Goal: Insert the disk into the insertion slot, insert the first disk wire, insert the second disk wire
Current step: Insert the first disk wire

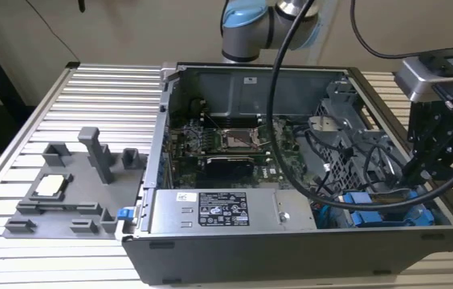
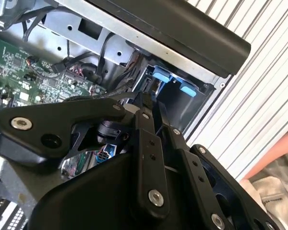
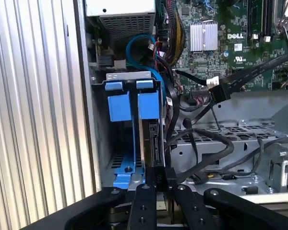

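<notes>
Centrally in the first wrist view, the end effector [image 3: 162,173] had its fingers drawn nearly together on the near edge of the disk [image 3: 151,141]. The disk stood on edge, partly within the insertion slot [image 3: 129,75], with its blue carrier frame [image 3: 126,175] alongside and two blue tabs [image 3: 119,106] near. Black cables [image 3: 201,143] lay just beside it. The exterior view placed the slot toward its right, beside the power-supply box [image 1: 226,211], inside the open computer case [image 1: 291,253] on the slatted tabletop [image 1: 106,90].

Soft, even light brightens the ribbed white metal surface [image 1: 106,90], while the open dark grey computer case [image 1: 291,256] holds a shadowed interior.
</notes>
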Motion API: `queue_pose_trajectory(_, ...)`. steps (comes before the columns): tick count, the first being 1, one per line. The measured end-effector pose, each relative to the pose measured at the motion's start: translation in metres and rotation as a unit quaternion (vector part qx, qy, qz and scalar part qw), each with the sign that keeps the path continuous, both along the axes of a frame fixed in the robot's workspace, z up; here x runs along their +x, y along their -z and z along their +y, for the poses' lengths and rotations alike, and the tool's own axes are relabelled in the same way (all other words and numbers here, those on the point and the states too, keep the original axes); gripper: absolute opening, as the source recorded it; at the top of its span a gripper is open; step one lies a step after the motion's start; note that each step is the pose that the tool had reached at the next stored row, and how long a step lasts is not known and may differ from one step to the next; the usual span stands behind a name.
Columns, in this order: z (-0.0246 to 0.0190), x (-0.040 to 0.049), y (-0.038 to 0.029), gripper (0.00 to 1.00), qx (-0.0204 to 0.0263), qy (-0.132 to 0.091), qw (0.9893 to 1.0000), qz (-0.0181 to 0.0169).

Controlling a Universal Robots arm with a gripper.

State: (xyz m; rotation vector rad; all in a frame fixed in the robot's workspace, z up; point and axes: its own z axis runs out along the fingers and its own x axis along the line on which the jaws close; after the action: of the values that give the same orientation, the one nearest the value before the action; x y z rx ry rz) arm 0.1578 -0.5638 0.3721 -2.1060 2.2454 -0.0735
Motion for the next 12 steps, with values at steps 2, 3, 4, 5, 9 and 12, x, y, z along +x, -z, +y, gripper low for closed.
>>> queue_pose_trajectory(2,0.0,0.0024,0.0002,0.19,0.0,0.0,1.0,0.0076)
queue_pose_trajectory(3,0.0001,0.0032,0.0006,0.19,0.0001,0.0,1.0,0.0093)
queue_pose_trajectory(4,0.0001,0.0039,0.0015,0.19,0.0002,0.0,0.9999,0.0111)
queue_pose_trajectory(5,0.0001,0.0047,0.0025,0.19,0.0002,0.0,0.9999,0.0128)
queue_pose_trajectory(9,0.0,0.0085,0.0068,0.19,0.0,0.0,0.9998,0.0186)
queue_pose_trajectory(12,-0.0005,0.0118,0.0098,0.19,0.0001,0.0,0.9997,0.0238)
